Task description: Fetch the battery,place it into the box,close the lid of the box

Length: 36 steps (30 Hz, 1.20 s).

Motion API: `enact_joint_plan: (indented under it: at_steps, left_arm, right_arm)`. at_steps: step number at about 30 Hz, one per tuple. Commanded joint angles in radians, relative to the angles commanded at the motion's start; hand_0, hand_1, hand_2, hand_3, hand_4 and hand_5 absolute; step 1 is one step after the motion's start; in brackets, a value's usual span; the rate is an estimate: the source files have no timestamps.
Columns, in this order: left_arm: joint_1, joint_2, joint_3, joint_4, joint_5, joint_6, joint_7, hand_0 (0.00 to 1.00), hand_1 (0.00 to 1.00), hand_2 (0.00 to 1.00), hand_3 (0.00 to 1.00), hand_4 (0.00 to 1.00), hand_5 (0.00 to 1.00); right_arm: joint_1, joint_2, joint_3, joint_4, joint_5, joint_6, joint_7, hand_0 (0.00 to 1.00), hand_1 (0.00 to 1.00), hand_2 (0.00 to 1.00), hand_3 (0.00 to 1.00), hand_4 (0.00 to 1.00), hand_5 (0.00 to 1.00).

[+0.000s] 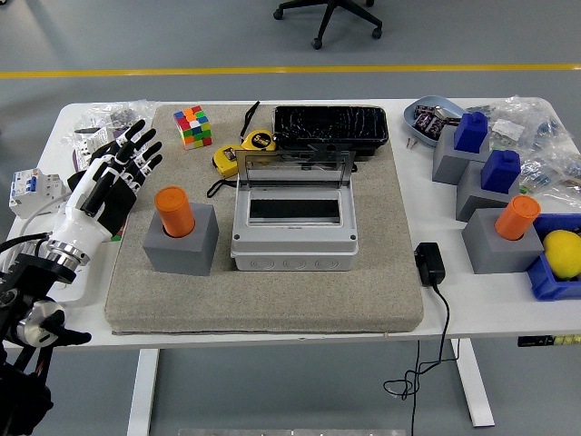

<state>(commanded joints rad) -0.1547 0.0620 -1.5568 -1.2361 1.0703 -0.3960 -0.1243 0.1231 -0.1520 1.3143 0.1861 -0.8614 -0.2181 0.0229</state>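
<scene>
The left hand hovers with fingers spread, holding nothing. The orange battery stands upright, long axis vertical, in a grey holder just right of that hand. The box sits further right, lid raised.

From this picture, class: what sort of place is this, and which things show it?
Probably a robotics lab or workshop: a robot hand over a white table, a grey electrical box with its lid up, and an office chair on a floor with yellow tape.
</scene>
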Motion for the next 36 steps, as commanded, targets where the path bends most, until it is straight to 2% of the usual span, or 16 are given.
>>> enact_joint_plan:
  at_steps: [7, 8, 11, 13, 14, 20, 21, 26, 27, 32, 33, 36]
  left_arm:
    - [-0.001, 0.001, 0.008, 0.007, 0.105, 0.004, -0.015, 0.998, 0.998, 0.998, 0.998, 0.998, 0.561]
    - [0.0, 0.0, 0.009, 0.004, 0.126, 0.006, -0.017, 0.998, 0.998, 0.998, 0.998, 0.998, 0.52]
    - [-0.001, 0.001, 0.013, -0.001, 0.17, 0.015, -0.021, 0.998, 0.998, 0.998, 0.998, 0.998, 0.52]
    - [-0.001, 0.001, 0.019, -0.004, 0.181, 0.029, -0.021, 0.998, 0.998, 0.998, 0.998, 0.998, 0.52]
    - [0.0, 0.002, 0.022, -0.005, 0.182, 0.035, -0.021, 0.998, 0.998, 0.998, 0.998, 0.998, 0.457]
    - [0.005, 0.001, 0.033, -0.009, 0.199, 0.062, -0.027, 0.998, 0.998, 0.998, 0.998, 0.998, 0.457]
    - [0.006, 0.001, 0.035, -0.011, 0.2, 0.065, -0.028, 0.998, 0.998, 0.998, 0.998, 0.998, 0.317]
    - [0.012, 0.001, 0.05, -0.024, 0.217, 0.091, -0.029, 0.998, 0.998, 0.998, 0.998, 0.998, 0.317]
    - [0.013, 0.0, 0.052, -0.025, 0.221, 0.095, -0.03, 0.998, 0.998, 0.998, 0.998, 0.998, 0.074]
    - [0.014, 0.0, 0.058, -0.028, 0.232, 0.102, -0.031, 0.998, 0.998, 0.998, 0.998, 0.998, 0.074]
    - [0.014, 0.0, 0.063, -0.028, 0.237, 0.103, -0.031, 0.998, 0.998, 0.998, 0.998, 0.998, 0.035]
    - [0.012, 0.0, 0.073, -0.023, 0.235, 0.105, -0.031, 0.998, 0.998, 0.998, 0.998, 0.998, 0.035]
  right_arm:
    - [0.0, 0.0, 0.001, 0.0, 0.0, -0.001, -0.001, 0.822, 0.781, 0.764, 0.803, 0.998, 0.998]
    - [-0.001, 0.0, 0.001, 0.0, -0.001, 0.0, -0.001, 0.821, 0.78, 0.763, 0.801, 0.998, 0.998]
    - [-0.002, 0.0, 0.003, -0.001, -0.002, 0.0, -0.002, 0.821, 0.78, 0.763, 0.801, 0.998, 0.998]
    - [-0.001, 0.0, 0.003, -0.001, -0.002, 0.0, -0.002, 0.821, 0.78, 0.763, 0.801, 0.998, 0.998]
    - [-0.001, 0.0, 0.002, -0.001, -0.002, -0.001, -0.002, 0.82, 0.779, 0.763, 0.801, 0.998, 0.998]
    - [-0.001, 0.0, -0.002, 0.001, 0.002, -0.003, -0.001, 0.82, 0.779, 0.763, 0.801, 0.998, 0.998]
    - [-0.001, 0.0, -0.002, 0.0, 0.002, -0.002, -0.001, 0.82, 0.775, 0.762, 0.801, 0.998, 0.998]
    - [-0.003, -0.002, 0.0, 0.0, -0.001, -0.003, -0.003, 0.82, 0.775, 0.762, 0.801, 0.998, 0.998]
    - [-0.002, -0.002, 0.001, -0.001, -0.001, -0.003, -0.003, 0.819, 0.773, 0.76, 0.801, 0.998, 0.998]
    - [-0.003, -0.002, 0.001, 0.0, -0.001, -0.003, -0.002, 0.819, 0.773, 0.76, 0.801, 0.998, 0.998]
    - [-0.003, -0.002, 0.003, 0.0, -0.002, -0.004, -0.002, 0.819, 0.771, 0.759, 0.8, 0.998, 0.998]
    - [-0.002, -0.002, 0.003, 0.0, -0.001, -0.004, -0.002, 0.819, 0.771, 0.759, 0.8, 0.998, 0.998]
